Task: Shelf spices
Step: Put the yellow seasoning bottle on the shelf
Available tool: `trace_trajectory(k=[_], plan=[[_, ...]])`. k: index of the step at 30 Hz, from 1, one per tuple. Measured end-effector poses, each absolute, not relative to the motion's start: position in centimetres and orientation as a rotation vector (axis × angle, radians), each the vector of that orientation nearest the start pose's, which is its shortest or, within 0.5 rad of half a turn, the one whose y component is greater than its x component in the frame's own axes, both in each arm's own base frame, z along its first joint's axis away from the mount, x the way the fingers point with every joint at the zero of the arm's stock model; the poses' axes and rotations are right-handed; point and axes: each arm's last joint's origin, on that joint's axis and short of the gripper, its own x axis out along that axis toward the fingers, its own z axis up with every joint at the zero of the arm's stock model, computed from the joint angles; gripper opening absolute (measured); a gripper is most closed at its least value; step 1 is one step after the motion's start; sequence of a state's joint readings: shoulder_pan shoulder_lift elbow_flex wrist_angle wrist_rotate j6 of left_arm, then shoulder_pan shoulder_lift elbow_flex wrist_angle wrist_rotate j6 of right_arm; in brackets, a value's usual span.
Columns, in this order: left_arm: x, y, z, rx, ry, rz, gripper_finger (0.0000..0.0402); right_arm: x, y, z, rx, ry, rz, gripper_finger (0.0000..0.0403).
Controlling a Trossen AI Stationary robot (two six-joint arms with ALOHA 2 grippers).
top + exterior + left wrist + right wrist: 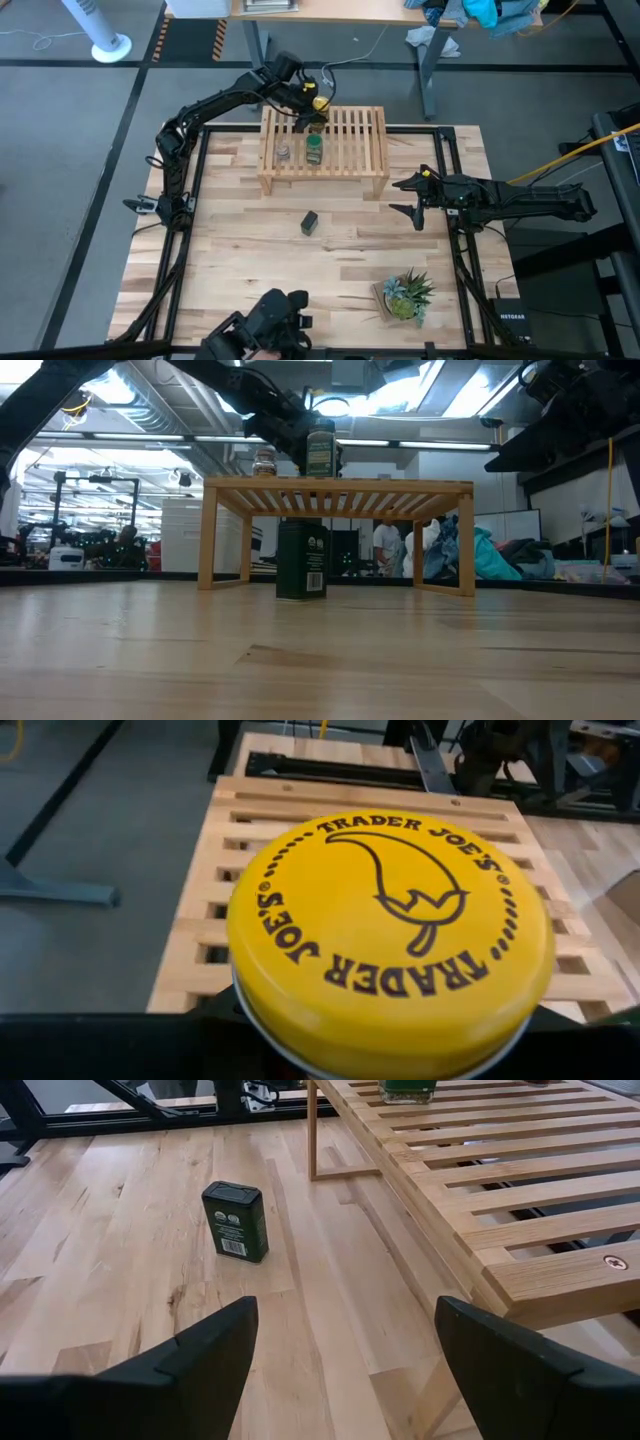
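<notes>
The light-wood shelf [345,150] stands at the table's far middle. On its slats stand the tiny grey-topped jar [284,152] and the green-lidded jar [314,150], which also shows in the low view [320,452]. My left gripper [305,100] is over the shelf's far edge, shut on the yellow-lidded jar [320,103], whose lid [390,940] fills the left wrist view. The black tin [309,222] stands upright on the table in front of the shelf [236,1221]. My right gripper [408,197] hovers open to the right of the shelf, touching nothing [345,1360]. My left gripper holds the yellow-lidded jar below its lid [300,1050], coming from the table's far-left side. The lid hides the fingers and the place of contact. The jar is upright over the shelf's far slats [230,870]; whether its base rests on them I cannot tell.
A small potted plant [405,295] sits near the table's right front corner. Black frame rails [455,240] run along the table's left and right sides. Bare wood [230,250] lies between the tin and the near edge. People and clutter show in the room beyond.
</notes>
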State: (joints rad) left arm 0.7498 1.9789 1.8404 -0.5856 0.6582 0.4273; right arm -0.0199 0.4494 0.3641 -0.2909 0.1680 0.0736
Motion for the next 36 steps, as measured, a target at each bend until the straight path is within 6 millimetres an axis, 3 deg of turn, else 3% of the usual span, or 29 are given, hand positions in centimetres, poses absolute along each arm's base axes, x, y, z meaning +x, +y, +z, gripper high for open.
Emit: trace_trajectory(k=[5,12,25,36], plan=[[33.6,28.7,31.0,-0.067,0.573,-0.039,0.0159,12.1,-0.7,22.2,0.044,0.369,-0.199,0.0312],[33.7,28.7,31.0,-0.068,0.573,-0.040,0.0189,12.1,-0.7,22.2,0.044,0.369,-0.199,0.0312],[34.4,27.8,30.9,-0.047,0.592,-0.046,0.0186,12.1,-0.7,22.1,0.044,0.377,-0.199,0.0312],[35.4,26.9,30.7,0.023,0.664,0.073,0.0195,12.1,-0.7,22.1,0.044,0.377,-0.199,0.0312]])
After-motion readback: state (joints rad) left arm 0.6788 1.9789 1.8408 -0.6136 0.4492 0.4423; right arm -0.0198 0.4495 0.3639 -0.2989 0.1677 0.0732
